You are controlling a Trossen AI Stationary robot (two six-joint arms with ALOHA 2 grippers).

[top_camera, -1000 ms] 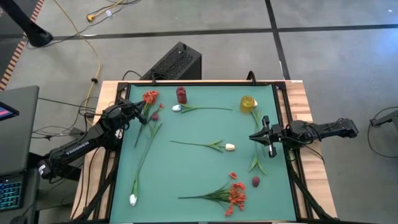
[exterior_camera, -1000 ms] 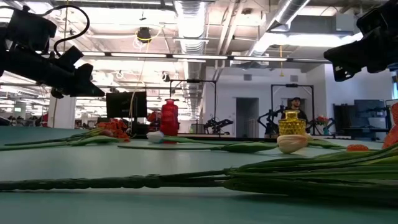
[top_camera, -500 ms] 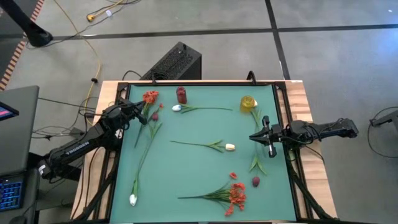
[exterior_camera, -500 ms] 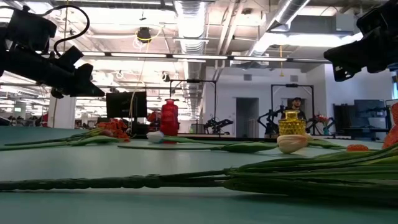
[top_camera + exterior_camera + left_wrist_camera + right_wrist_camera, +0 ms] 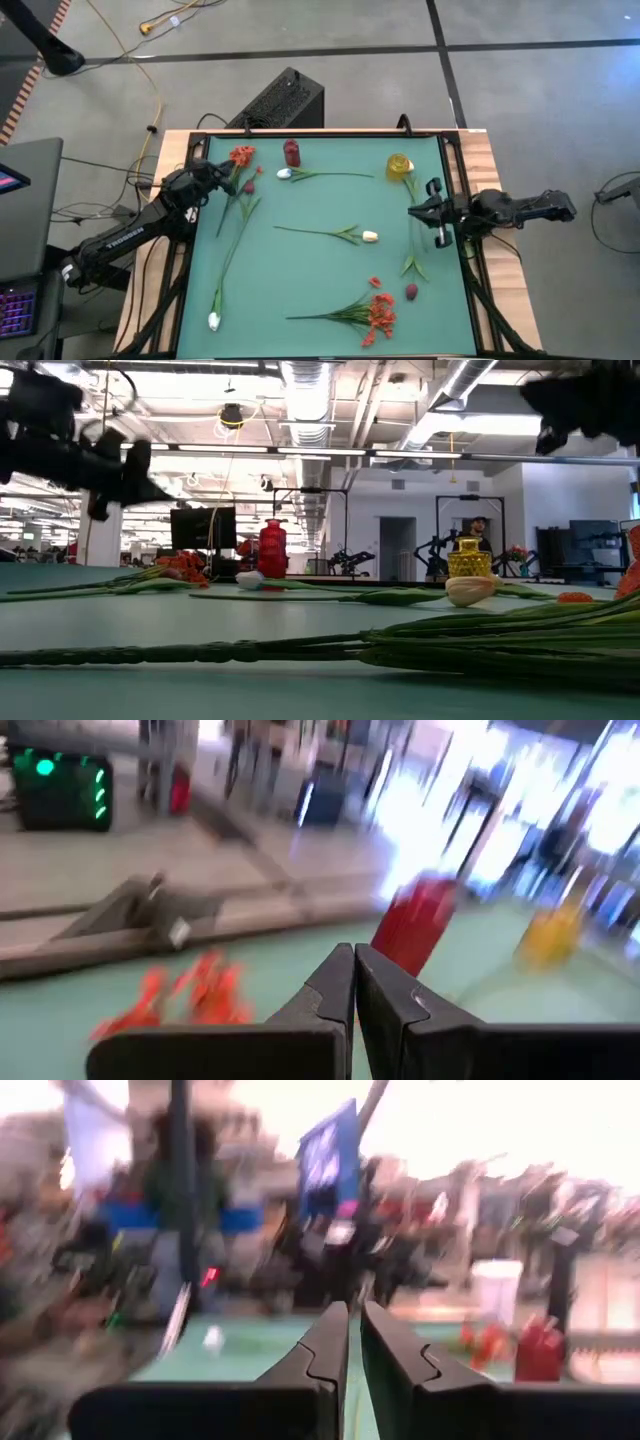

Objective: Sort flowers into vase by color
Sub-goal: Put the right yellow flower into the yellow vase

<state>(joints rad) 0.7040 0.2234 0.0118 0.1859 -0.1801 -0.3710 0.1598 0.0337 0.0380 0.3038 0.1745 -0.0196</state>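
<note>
Flowers (image 5: 330, 233) lie scattered on the surface (image 5: 320, 290). Overhead shows both arms at its sides; only the wrist views show left end effector (image 5: 354, 982) pressed together and right end effector (image 5: 353, 1338) slightly open, both empty.

Left wrist view: smeared; red vase (image 5: 415, 923), yellow vase (image 5: 549, 936) and orange blooms (image 5: 195, 995) show only as colour patches.
Right wrist view: smeared; room unreadable, red vase (image 5: 541, 1350) a blur.
Low view: both arms blurred and cut by the top edge; red-orange bloom (image 5: 632, 575) cut at the side.
Dark red bud (image 5: 411, 291): too small to make out.
</note>
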